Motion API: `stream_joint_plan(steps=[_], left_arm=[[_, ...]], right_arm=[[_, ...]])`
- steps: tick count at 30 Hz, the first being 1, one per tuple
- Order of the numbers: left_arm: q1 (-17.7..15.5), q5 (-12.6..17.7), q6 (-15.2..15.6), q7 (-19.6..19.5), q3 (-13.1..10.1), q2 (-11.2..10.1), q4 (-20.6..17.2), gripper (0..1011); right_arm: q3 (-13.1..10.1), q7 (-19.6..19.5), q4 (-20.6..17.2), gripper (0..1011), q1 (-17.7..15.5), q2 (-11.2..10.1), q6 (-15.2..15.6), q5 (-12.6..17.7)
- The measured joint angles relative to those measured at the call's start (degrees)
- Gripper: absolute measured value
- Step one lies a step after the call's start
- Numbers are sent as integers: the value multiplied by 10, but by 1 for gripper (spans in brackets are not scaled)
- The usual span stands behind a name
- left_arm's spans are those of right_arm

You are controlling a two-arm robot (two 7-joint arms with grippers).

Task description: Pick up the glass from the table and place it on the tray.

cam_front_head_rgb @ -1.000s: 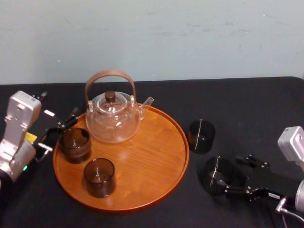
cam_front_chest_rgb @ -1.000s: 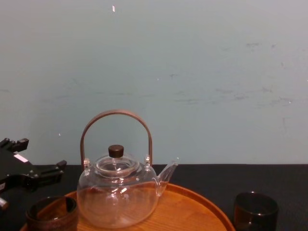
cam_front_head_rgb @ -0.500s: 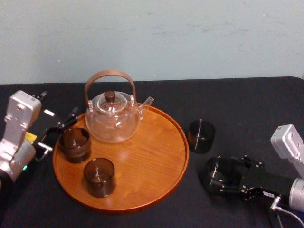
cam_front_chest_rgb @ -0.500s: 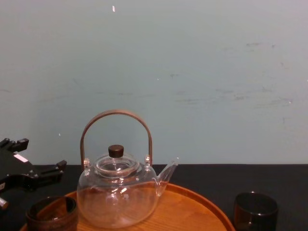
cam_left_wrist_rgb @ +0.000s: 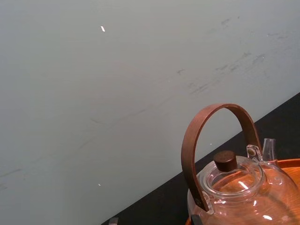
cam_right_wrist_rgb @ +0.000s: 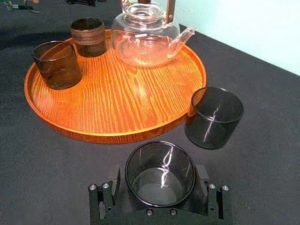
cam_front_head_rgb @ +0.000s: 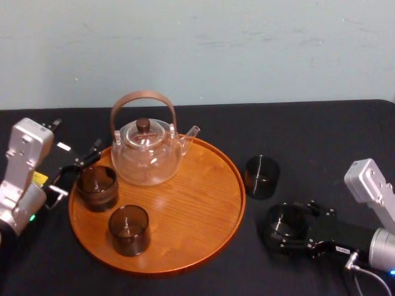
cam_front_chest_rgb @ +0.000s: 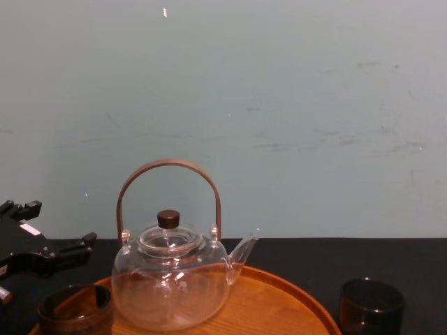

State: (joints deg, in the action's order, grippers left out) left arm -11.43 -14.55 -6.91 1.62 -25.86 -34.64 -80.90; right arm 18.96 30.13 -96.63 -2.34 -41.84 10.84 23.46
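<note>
Worktop (cam_front_head_rgb: 308, 129): black cloth, wall to wall across the head view.

Tray (cam_front_head_rgb: 197, 203): round, orange-brown wood with a low rim, left of centre. It carries a clear teapot (cam_front_head_rgb: 147, 157) with a brown hoop handle at the back, spout to the robot's right. A banded brown cup (cam_front_head_rgb: 97, 187) sits at its left, and a dark tumbler (cam_front_head_rgb: 129, 229) nearer the front.

Right arm: enters from the lower right, lying low and near level over the cloth. The silver wrist housing is raised behind, and the black hand points left toward the tray.

Left arm: parked at the tray's left rim. The left hand (cam_front_head_rgb: 77, 172) has its fingers apart just beside the banded cup, and it holds nothing.

Right hand (cam_front_head_rgb: 287, 229): fingers (cam_right_wrist_rgb: 114, 180) spread, one on each side of the glass and just beside its wall. The base of the hand is close behind the glass.

Glass (cam_right_wrist_rgb: 160, 174): dark and cylindrical, standing on the worktop between those fingers, off the tray and near the right front of the rim. It is upright, long axis vertical, mouth open to the top.

Second dark glass (cam_front_head_rgb: 261, 176): stands upright on the cloth farther back, just beside the tray's right rim, apart from the hand.
</note>
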Motion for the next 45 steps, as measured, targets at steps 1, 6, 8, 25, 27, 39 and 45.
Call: stream_joint_plan(steps=[1, 6, 8, 25, 27, 39, 45], left_arm=[[0, 0, 0, 0, 0, 0, 0, 1001], [0, 0, 0, 0, 0, 0, 0, 1001], [0, 0, 0, 0, 0, 0, 0, 1001], [0, 0, 0, 0, 0, 0, 0, 1001], [0, 0, 0, 0, 0, 0, 0, 1001], [0, 0, 0, 0, 0, 0, 0, 1001], [0, 0, 0, 0, 0, 0, 0, 1002]], right_arm=[[0, 0, 0, 1002, 0, 0, 0, 0], [8, 2, 3, 1002, 8, 2, 3, 2], [10, 2, 4, 1003, 10, 2, 3, 2], [14, -5, 6, 931, 13, 4, 4, -4], [14, -5, 6, 911, 13, 4, 4, -4], [13, -4, 6, 902, 13, 3, 4, -3], [13, -3, 5, 902, 13, 3, 4, -3]])
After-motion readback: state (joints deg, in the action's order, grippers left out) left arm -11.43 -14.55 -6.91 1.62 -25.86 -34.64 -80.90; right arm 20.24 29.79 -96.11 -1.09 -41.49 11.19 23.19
